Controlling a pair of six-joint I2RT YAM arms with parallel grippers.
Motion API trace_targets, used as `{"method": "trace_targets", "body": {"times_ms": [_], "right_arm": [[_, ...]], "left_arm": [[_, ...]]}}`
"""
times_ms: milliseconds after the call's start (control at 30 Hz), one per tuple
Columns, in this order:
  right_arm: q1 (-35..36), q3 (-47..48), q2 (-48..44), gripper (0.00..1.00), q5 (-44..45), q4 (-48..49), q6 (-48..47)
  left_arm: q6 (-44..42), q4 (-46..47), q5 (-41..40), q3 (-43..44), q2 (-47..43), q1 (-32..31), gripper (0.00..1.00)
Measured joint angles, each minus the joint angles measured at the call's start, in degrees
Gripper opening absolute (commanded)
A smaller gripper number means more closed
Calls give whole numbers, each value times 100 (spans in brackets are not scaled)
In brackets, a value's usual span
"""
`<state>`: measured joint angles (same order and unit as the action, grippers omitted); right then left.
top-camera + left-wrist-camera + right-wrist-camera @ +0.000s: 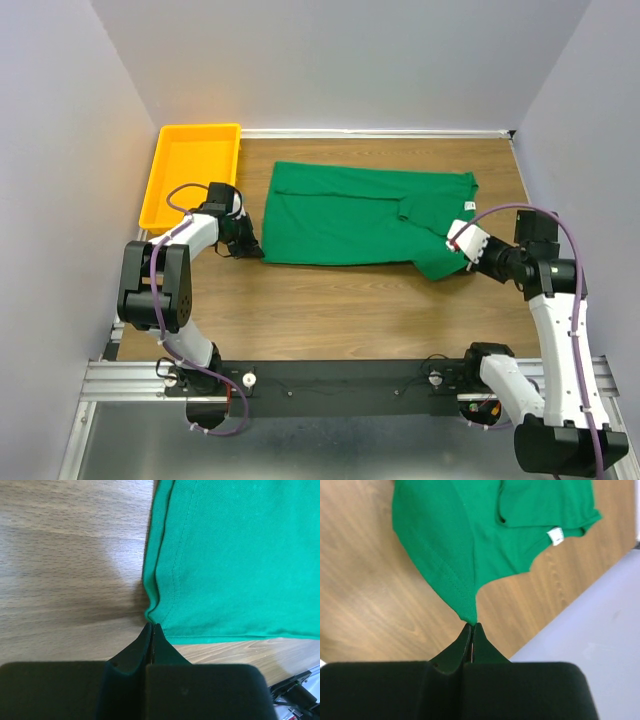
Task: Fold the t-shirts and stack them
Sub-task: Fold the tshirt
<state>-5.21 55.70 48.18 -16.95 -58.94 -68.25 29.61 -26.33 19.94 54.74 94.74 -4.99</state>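
Checking both grips. T-shirt (pixel 350 215), green, lies flat on the wood table (pixel 330 310), centre-to-far area, body folded lengthwise, long axis running L-R, white neck label (pixel 468 206) at the far-right end. Yellow tray (pixel 165 190) sits at the far-left corner, just beside the shirt's left end, not touching it.

L gripper (pixel 252 247) is low at the shirt's near-left corner. In the wrist view the jaws are pressed together, tips (pixel 151 626) right on the hem corner, and the fabric (pixel 230 555) curls up into them, so it looks nipped.

R gripper (pixel 462 258) is at the near-right end. Jaws are pressed together (pixel 471 625) too, pinching the cloth (pixel 455 530), which is drawn to a sharp point at the tips. Label (pixel 555 536) is visible beyond, near the wall.
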Motion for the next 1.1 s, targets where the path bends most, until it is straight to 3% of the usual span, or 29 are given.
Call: {"method": "trace_targets", "body": {"times_ms": [400,733,1100], "right_arm": [[-2,-286,319,1,-4,-192,-144],[-11,160,2210,0,-90,538,-236],[-11,1169,3410,1,-245,1008,-278]], "left_arm": [[-24,-96,-7,76,-17,0,0],[-22,-66,-7,758,326,0,0],[-24,-87,-7,1268,791,0,0]]}}
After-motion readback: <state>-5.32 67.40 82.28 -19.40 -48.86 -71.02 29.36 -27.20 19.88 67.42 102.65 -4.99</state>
